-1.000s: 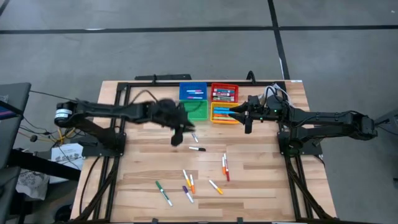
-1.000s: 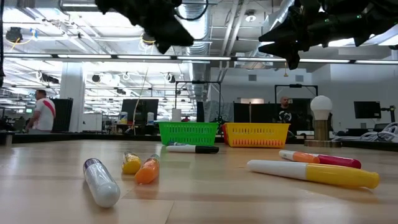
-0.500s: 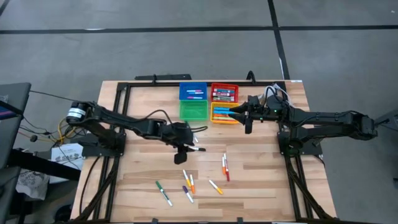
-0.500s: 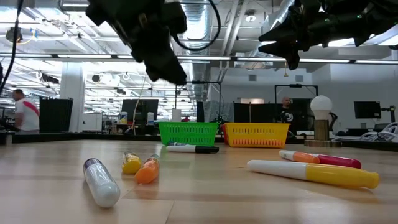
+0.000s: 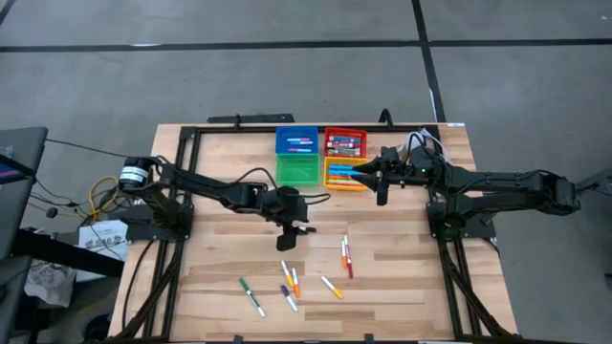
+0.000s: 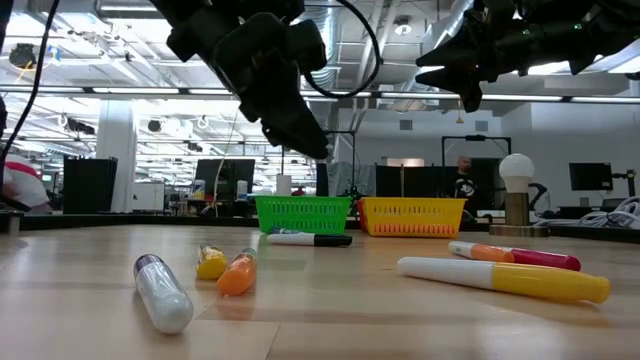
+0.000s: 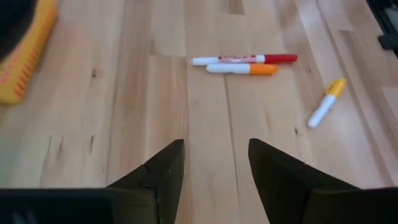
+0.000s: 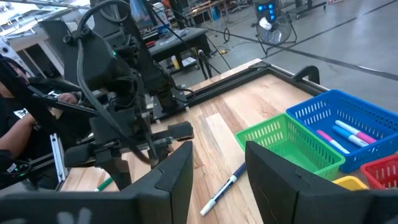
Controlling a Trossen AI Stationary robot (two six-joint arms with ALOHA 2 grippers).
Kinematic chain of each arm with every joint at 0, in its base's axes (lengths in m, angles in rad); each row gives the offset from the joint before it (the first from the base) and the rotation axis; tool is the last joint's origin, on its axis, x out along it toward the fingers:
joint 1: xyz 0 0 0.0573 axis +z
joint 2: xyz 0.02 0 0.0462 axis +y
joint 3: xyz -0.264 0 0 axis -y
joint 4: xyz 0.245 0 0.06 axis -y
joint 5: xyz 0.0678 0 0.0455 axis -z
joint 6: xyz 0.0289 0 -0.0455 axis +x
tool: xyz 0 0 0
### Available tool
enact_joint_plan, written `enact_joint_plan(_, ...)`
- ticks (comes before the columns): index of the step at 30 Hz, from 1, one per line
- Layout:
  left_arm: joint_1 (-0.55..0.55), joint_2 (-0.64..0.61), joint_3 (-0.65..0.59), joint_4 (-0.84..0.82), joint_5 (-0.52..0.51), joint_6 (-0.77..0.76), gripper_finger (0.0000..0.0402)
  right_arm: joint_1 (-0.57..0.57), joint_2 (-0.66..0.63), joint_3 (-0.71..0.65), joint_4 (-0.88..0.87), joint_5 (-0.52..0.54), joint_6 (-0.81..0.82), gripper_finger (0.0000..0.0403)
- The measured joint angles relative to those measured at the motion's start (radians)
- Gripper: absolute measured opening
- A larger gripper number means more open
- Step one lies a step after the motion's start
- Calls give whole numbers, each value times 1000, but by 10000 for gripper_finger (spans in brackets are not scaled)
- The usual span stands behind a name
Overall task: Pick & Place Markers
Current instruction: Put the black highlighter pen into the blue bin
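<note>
Left gripper (image 5: 290, 237) hangs above the table (image 5: 402, 258) with fingers (image 7: 163, 175) parted and nothing between them. I see the green bin (image 5: 298, 169) just behind it, and the black-capped marker (image 5: 303, 228) lies right beside its tip. Ahead of it rest a red marker (image 7: 245, 59) and an orange one (image 7: 241, 69) side by side, a yellow-capped marker (image 7: 326, 102) beyond. Right gripper (image 5: 380, 197) waits by the yellow bin (image 5: 337, 183), fingers (image 8: 177, 174) apart, empty.

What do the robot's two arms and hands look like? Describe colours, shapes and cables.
Both arms are dark and slim-jointed. The left hand and right hand each have two black wedge-shaped fingers. Black cables loop along the left arm; the right arm has cables near its wrist.
</note>
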Motion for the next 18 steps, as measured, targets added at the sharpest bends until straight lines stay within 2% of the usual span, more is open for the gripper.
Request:
enact_joint_plan(9, 28, 12, 6, -1, 11, 2, 177, 0, 0, 0, 0, 0, 0, 135)
enact_joint_plan(18, 21, 118, 7, 4, -26, -28, 176, 0, 0, 0, -1, -1, 0, 133)
